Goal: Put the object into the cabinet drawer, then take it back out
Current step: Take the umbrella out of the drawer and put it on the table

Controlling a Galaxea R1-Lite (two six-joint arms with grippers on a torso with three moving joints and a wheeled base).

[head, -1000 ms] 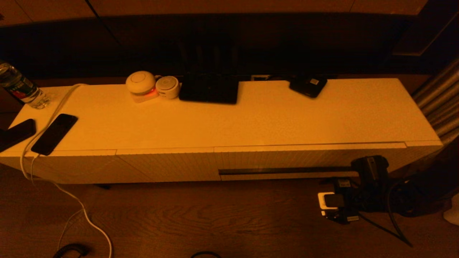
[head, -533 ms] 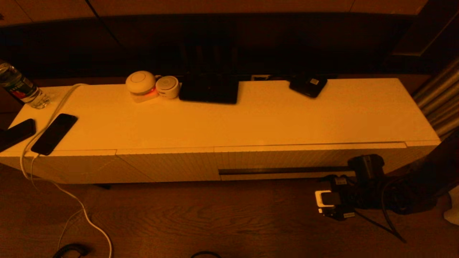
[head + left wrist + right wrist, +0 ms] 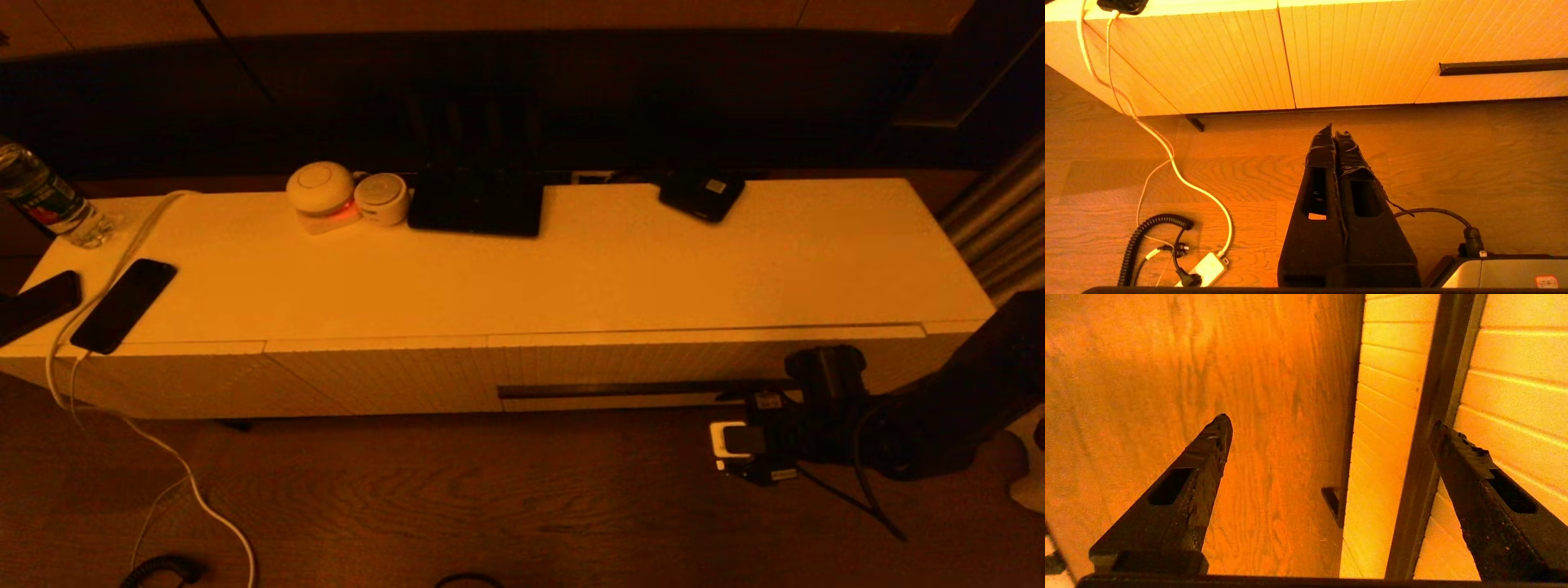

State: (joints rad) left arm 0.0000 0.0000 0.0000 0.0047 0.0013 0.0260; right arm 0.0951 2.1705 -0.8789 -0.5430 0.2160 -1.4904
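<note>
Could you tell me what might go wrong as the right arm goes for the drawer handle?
The right gripper is open beside the cabinet drawer, one finger lying across the narrow handle slot; it might scrape the ribbed front rather than hook in. No object is held. The left gripper is shut, high above the floor.

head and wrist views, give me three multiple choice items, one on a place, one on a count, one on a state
1. Where is the right end effector?
A. at the drawer's handle slot
B. above the bottle
C. on the cabinet top

2. How many phones lie at the cabinet's left end?
A. none
B. two
C. four

3. How is the left end effector?
A. open
B. holding a cable
C. shut

A: one finger lies across the slot.
B: two phones lie there.
C: its fingers press together, holding nothing.
</note>
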